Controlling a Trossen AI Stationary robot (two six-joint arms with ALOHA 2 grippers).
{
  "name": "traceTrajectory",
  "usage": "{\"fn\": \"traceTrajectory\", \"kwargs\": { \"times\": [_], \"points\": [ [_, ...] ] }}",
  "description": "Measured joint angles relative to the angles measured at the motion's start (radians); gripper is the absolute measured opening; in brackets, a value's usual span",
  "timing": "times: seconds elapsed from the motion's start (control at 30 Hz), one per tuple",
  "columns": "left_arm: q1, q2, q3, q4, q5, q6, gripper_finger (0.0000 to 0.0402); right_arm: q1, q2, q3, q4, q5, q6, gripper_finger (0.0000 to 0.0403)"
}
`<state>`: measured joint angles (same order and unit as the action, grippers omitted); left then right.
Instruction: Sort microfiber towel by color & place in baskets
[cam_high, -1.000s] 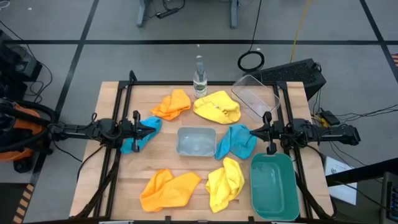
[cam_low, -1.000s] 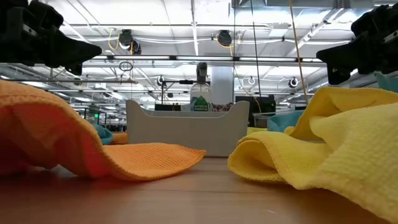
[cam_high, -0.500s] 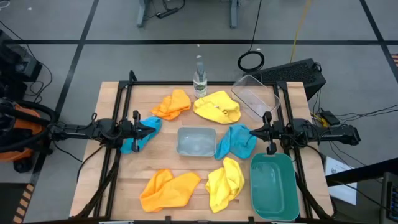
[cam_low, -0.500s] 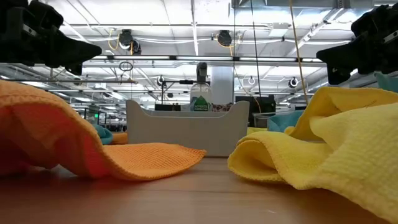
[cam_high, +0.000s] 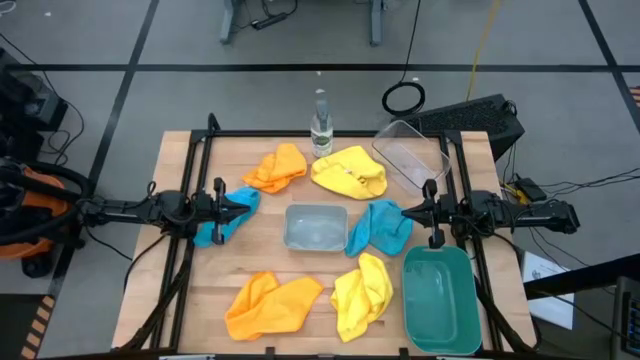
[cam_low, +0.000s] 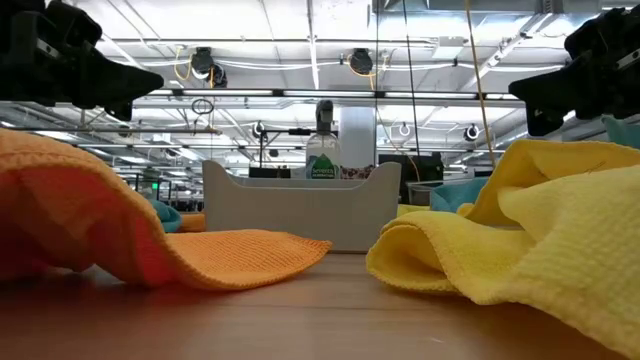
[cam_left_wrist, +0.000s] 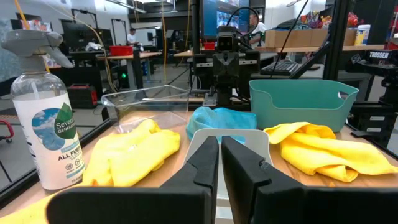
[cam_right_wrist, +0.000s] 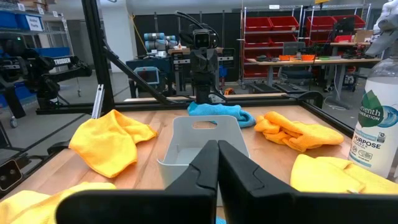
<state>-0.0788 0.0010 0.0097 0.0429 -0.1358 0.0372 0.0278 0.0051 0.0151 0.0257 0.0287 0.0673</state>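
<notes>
We take the pale grey-blue basket (cam_high: 316, 226) at mid-table as our landmark. Both grippers face it with fingers pressed together, holding nothing — the left gripper (cam_high: 252, 201) to its left above a blue towel (cam_high: 226, 217), the right gripper (cam_high: 405, 211) to its right by the other blue towel (cam_high: 380, 227). Orange (cam_high: 277, 167) and yellow (cam_high: 350, 172) towels lie behind it, another orange (cam_high: 272, 306) and yellow (cam_high: 362, 295) in front. The dark green basket (cam_high: 441, 298) sits front-right of it, the clear basket (cam_high: 411, 152) behind-right.

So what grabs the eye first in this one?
Six bright towels ring the grey-blue basket at the table's middle: orange towels, yellow towels, blue towels. The left gripper and right gripper face each other across it, fingers shut.
</notes>
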Motion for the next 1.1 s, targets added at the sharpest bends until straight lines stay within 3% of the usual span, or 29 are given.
{"fn": "traceTrajectory", "kwargs": {
  "times": [0.63, 0.83, 1.1],
  "points": [
    [0.000, 0.000, 0.000, 0.000, 0.000, 0.000, 0.0029, 0.000, 0.002, 0.056, 0.042, 0.024, 0.084, 0.0000],
    [0.000, 0.000, 0.000, 0.000, 0.000, 0.000, 0.0029, 0.000, 0.083, 0.243, -0.072, 0.024, 0.100, 0.0000],
    [0.000, 0.000, 0.000, 0.003, -0.025, 0.002, 0.0029, 0.000, 0.320, 0.587, -0.209, 0.018, 0.126, 0.0000]
  ]
}}
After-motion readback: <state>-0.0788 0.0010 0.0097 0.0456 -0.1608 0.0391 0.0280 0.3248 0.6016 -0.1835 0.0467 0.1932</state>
